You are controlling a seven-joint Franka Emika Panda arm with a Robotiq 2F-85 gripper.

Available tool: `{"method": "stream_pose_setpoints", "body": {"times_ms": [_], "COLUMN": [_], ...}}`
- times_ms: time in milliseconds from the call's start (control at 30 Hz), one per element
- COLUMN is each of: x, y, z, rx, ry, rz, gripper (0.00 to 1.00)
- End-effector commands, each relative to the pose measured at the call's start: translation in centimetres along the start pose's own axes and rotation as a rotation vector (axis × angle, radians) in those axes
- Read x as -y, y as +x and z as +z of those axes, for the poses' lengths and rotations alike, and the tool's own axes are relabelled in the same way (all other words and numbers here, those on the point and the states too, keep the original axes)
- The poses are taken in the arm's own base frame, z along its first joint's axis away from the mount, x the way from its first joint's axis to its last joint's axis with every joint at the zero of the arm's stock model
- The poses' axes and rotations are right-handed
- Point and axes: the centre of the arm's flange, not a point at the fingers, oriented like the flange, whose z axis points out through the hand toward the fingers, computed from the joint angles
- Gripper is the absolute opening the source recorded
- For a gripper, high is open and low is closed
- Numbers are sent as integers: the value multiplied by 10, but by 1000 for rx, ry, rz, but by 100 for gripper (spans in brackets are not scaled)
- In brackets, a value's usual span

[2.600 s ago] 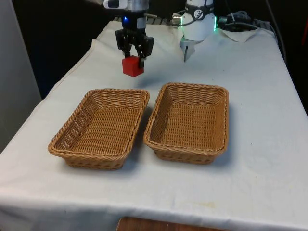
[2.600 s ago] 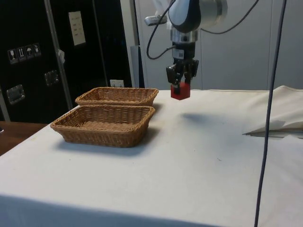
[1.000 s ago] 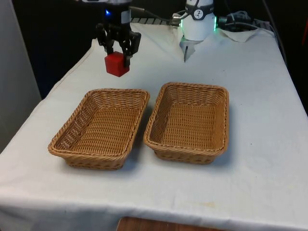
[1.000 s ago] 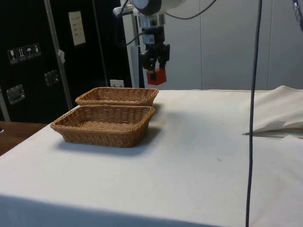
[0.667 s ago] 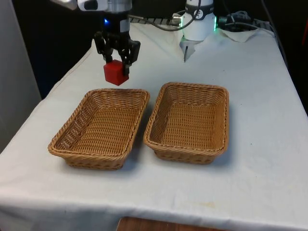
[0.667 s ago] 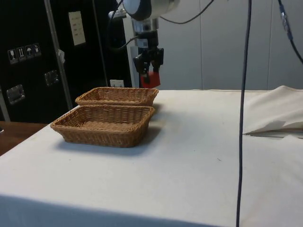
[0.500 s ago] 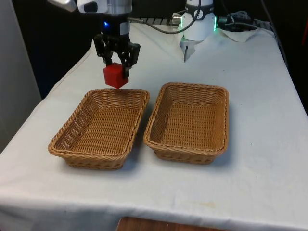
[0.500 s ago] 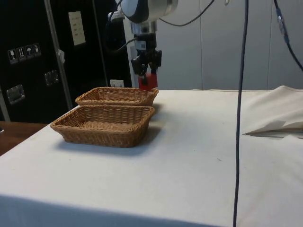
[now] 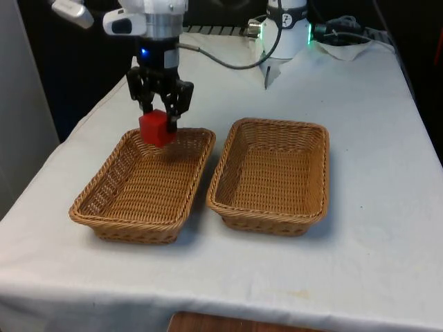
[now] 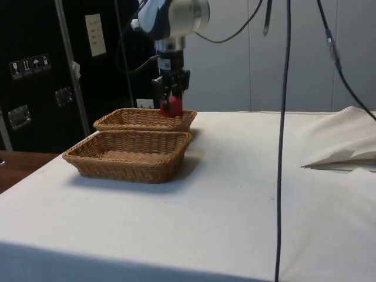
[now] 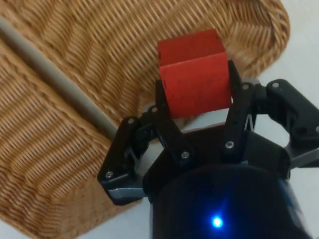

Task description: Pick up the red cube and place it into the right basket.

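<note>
hand [image 11: 195, 107] gripping red cube [image 11: 193, 79], wicker basket [image 11: 65, 99]

White rounded Franka arm [image 9: 149, 17] with grey cables [image 9: 228, 63] trailing off it, ending in a black gripper [image 9: 159, 117] with silver screws on the linkages.

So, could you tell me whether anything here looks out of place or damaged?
Nothing stands out. The gripper holds the red cube squarely above the far end of one wicker basket; the other basket sits beside it, and both look intact.
</note>
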Motion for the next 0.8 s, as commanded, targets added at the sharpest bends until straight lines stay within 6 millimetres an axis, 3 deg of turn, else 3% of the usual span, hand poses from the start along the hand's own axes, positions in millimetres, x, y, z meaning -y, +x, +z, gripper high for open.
{"method": "stream_pose_setpoints", "body": {"times_ms": [0,400,567,633,767], "x": [2,12,13,13,13], "y": [4,22,25,25,24], "z": [4,40,40,40,39], "rx": [-4,-3,-2,-2,-1], "ry": [13,11,9,9,9], "rz": [1,9,10,10,10], "gripper": [5,5,7,12,49]}}
